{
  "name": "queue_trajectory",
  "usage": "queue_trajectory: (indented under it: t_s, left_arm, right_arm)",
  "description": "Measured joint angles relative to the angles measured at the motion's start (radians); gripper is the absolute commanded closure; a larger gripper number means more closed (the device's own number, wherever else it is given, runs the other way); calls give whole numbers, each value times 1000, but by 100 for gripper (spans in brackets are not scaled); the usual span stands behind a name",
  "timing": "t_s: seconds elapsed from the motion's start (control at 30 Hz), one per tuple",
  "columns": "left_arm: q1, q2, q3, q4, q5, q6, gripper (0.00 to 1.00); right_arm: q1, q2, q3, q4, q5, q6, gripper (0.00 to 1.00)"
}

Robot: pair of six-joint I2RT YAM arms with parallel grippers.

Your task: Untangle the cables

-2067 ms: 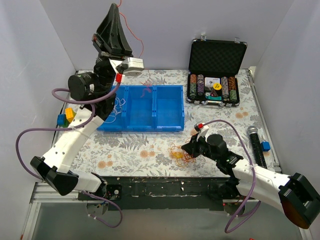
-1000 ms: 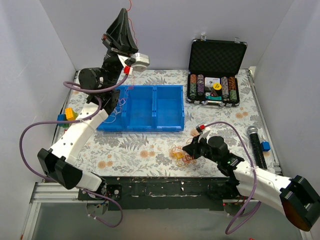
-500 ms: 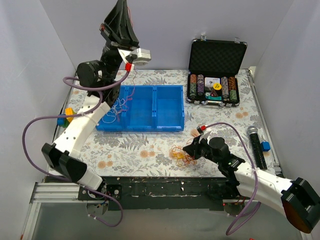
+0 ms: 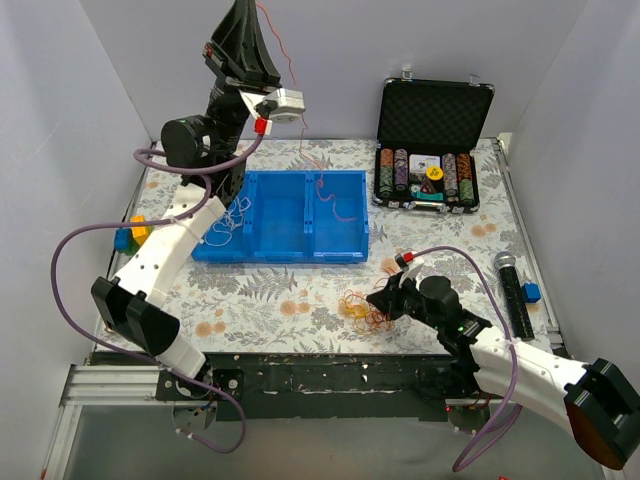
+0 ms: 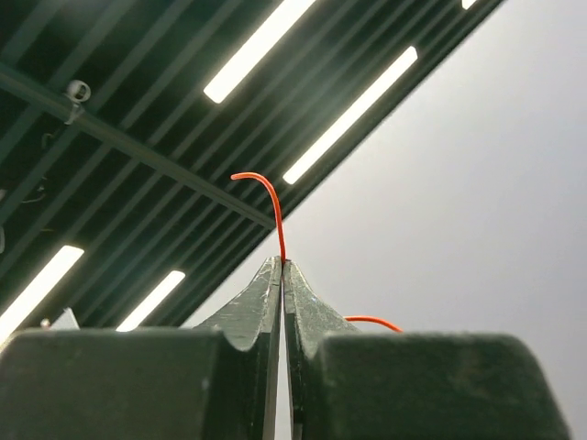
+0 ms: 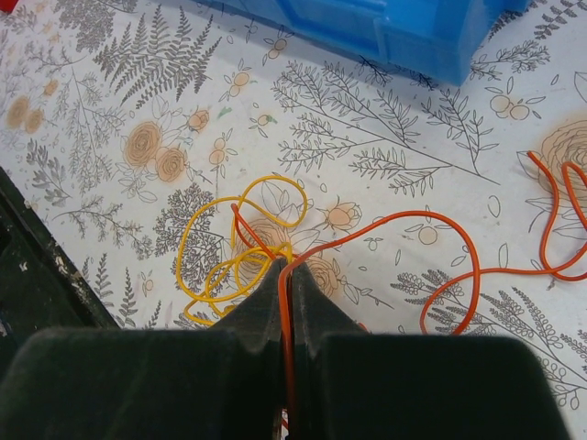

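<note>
- Red cable [image 4: 297,100]: hangs in a long thin line from high over the far left of the bench [image 4: 440,260], drops past the back wall and ends in curls inside the right compartment of the blue bin [image 4: 280,256].
- Top end of it, in the left wrist view [image 5: 279,220]: pokes up as a short hooked tip out of the closed fingertips.
- White cables [image 4: 235,212]: lie as a loose bunch in the bin's left compartment, partly hidden by the left arm.
- Orange cable [image 6: 440,222] and yellow cable [image 6: 204,252]: lie tangled together on the bench near its front edge, in front of the bin and apart from it; yellow loops to one side, orange sweeping out in wide curves to the other.
- Left gripper [image 4: 245,10]: points up at a slant, raised well above the bin, jaws pressed together on the red cable.
- Right gripper [image 4: 384,298]: sits low at the tangle's edge, jaws closed on the orange cable, which runs up between the fingers in the right wrist view.
- Farther out: open black chip case [image 4: 435,105] at the far right with rows of chips; microphone [image 4: 510,290] along the right edge; a small blue block [image 4: 531,292] just beside it.
</note>
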Motion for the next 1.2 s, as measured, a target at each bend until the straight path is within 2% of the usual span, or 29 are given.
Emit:
queue_trajectory:
  t_s: [0.4,0.5,0.7,0.83,0.97,1.2]
  left_arm:
    - [31,-51,-298,8,-33,-24,100]
    - [40,-39,-268,8,-48,-50,100]
    - [43,20,-18,29,-63,-102,100]
    - [43,21,64,51,-66,-129,100]
    - [43,5,29,64,-69,-138,100]
    - [43,-34,-195,67,-97,-141,100]
  right_arm:
    - [0,-19,-5,-5,18,9,99]
    - [0,-27,-5,-6,19,12,99]
    - [0,-23,-14,-5,19,13,99]
    - [0,-13,-16,-5,19,15,99]
    - [0,-12,-16,-5,19,16,99]
    - [0,-13,-16,-5,19,17,99]
